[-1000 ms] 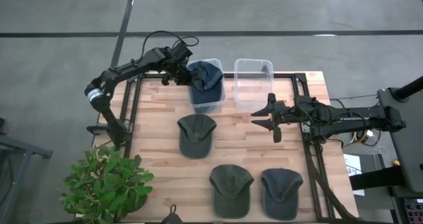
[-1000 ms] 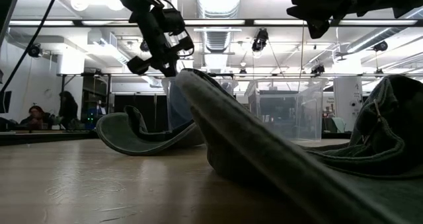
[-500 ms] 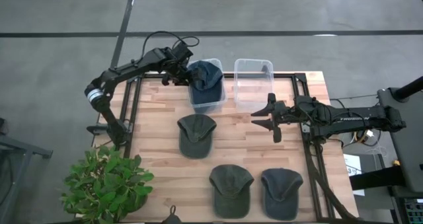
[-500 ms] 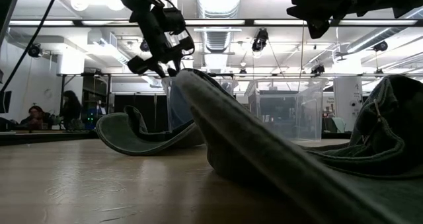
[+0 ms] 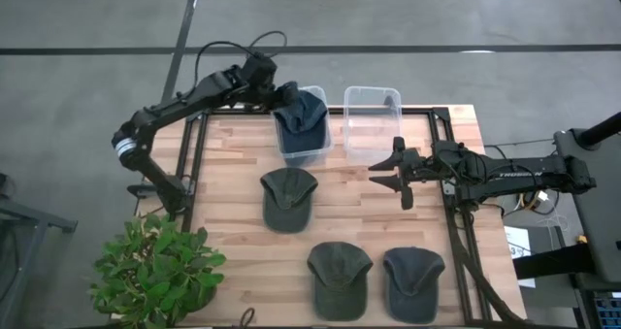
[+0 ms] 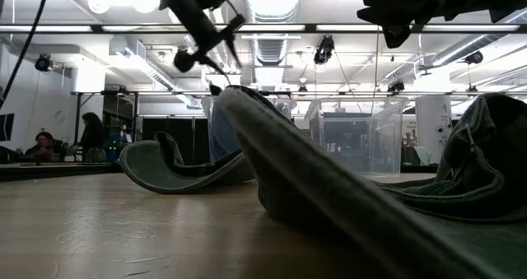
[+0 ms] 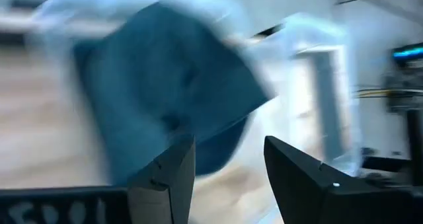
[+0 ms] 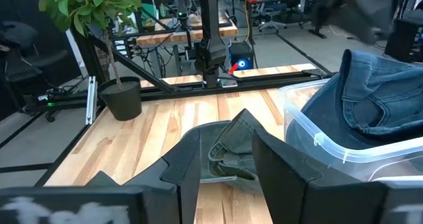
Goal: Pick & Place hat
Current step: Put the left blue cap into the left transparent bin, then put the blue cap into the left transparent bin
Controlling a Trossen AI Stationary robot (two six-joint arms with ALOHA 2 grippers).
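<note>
A dark blue hat (image 5: 302,113) lies in the left clear bin (image 5: 303,152) at the table's far edge, its cloth heaped above the rim; the left wrist view shows the hat (image 7: 165,85) too. My left gripper (image 5: 278,93) hovers open just left of the hat and above it, touching nothing (image 7: 228,148). Two green hats and a blue-grey one lie flat on the wood: a green one in the middle (image 5: 288,198) and the other two at the near edge (image 5: 340,277) (image 5: 414,282). My right gripper (image 5: 386,171) waits open above the table's right part, pointing left at the middle green hat (image 8: 231,128).
A second clear bin (image 5: 372,114) stands right of the first. A potted plant (image 5: 160,271) is at the near left corner. Black frame rails (image 5: 451,222) run along the table's sides. People (image 6: 43,144) sit in the room far behind the table.
My left gripper has opened and let go of the blue hat, then risen and drawn back a little toward the far edge. The hat has stayed in the left bin.
</note>
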